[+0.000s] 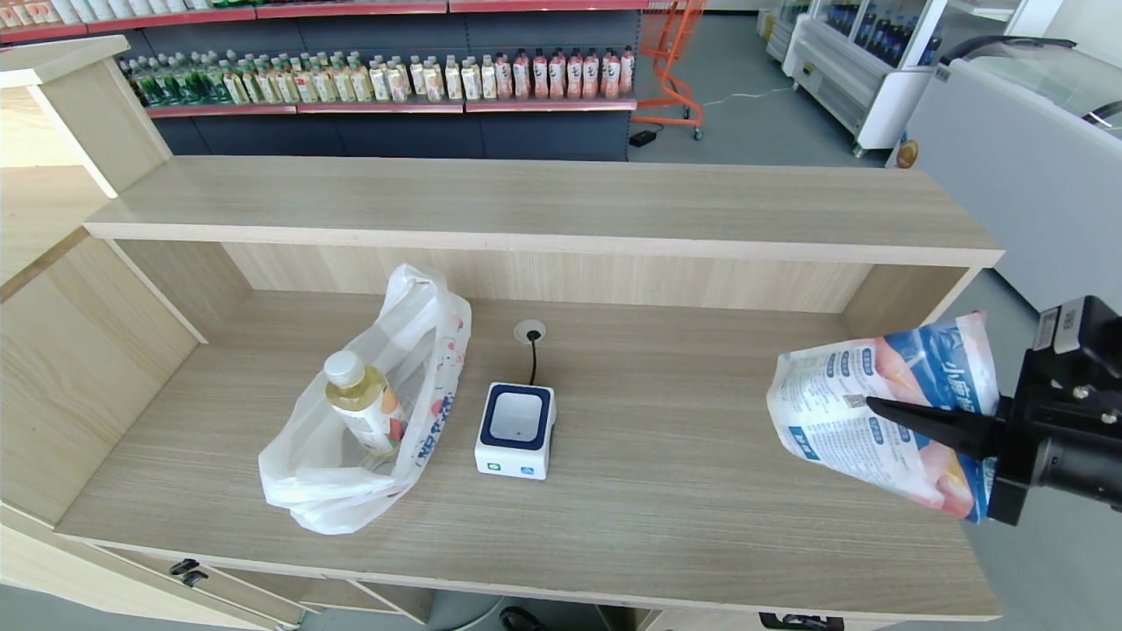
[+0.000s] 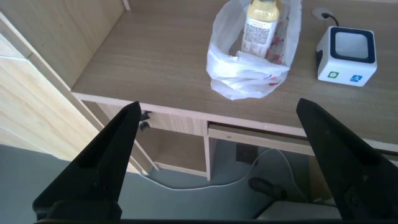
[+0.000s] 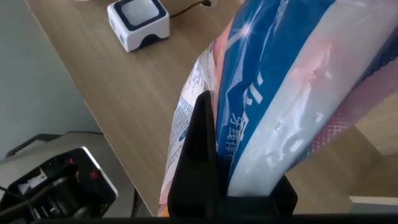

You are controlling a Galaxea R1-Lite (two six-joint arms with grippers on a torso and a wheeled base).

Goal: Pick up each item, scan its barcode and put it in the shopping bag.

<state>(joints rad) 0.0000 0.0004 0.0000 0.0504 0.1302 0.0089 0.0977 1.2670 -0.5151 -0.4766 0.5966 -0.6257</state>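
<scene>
My right gripper [image 1: 929, 421] is shut on a blue, white and pink snack bag [image 1: 885, 412], held in the air over the right end of the wooden counter [image 1: 666, 491]. The same snack bag [image 3: 280, 99] presses against a black finger [image 3: 202, 149] in the right wrist view. A white barcode scanner [image 1: 515, 429] with a dark blue rim stands mid-counter. Left of it a white plastic shopping bag [image 1: 368, 421] lies open, with a yellow drink bottle [image 1: 361, 410] inside. My left gripper [image 2: 217, 162] is open, held in the air in front of the counter, above the height of its top.
A raised wooden shelf [image 1: 543, 206] runs along the counter's far side, with side walls left and right. The scanner's cable goes into a hole [image 1: 529, 331] behind it. Store shelves of bottles [image 1: 386, 79] and freezers [image 1: 1008, 123] stand beyond.
</scene>
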